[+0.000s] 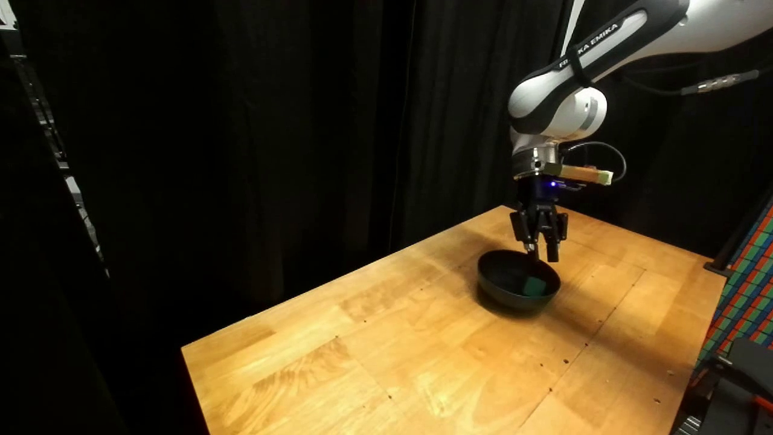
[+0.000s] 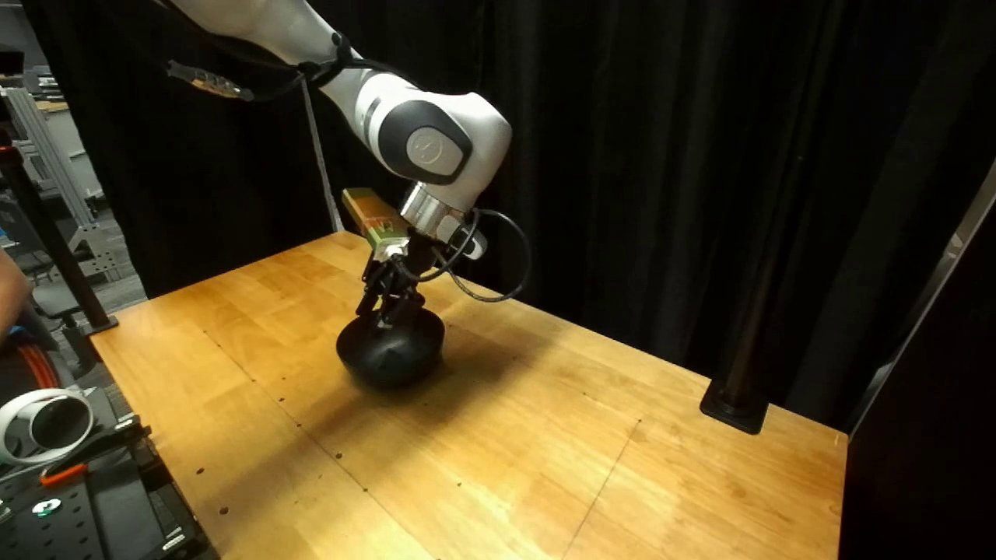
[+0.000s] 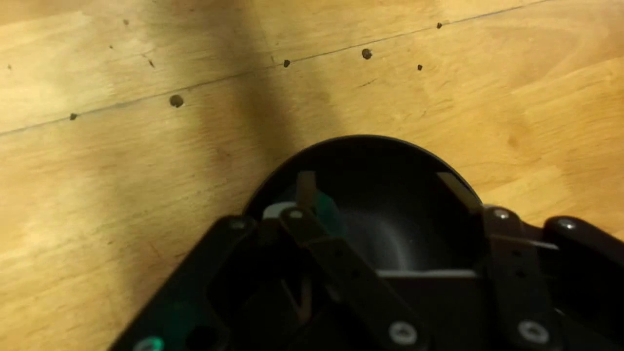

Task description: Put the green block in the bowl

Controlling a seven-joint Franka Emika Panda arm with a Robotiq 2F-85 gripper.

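The green block [image 1: 534, 286] lies inside the black bowl [image 1: 504, 295] in an exterior view. The bowl stands upright on the wooden table. In an exterior view the bowl [image 2: 393, 356] shows from outside and its wall hides the block. My gripper [image 1: 542, 251] points down over the bowl's rim, and it also shows over the bowl in an exterior view [image 2: 384, 315]. In the wrist view my gripper [image 3: 383, 189] is open, its fingertips wide apart over the bowl [image 3: 385, 209]. The block [image 3: 331, 212] shows beside the left fingertip, partly hidden by that finger.
The wooden table [image 1: 423, 344] has several small holes and seam lines. A black post base [image 2: 734, 408] stands near a table corner. A black cart [image 2: 117, 498] with a white ring-shaped object [image 2: 15, 435] stands beside the table. Black curtains [image 1: 272, 151] hang behind.
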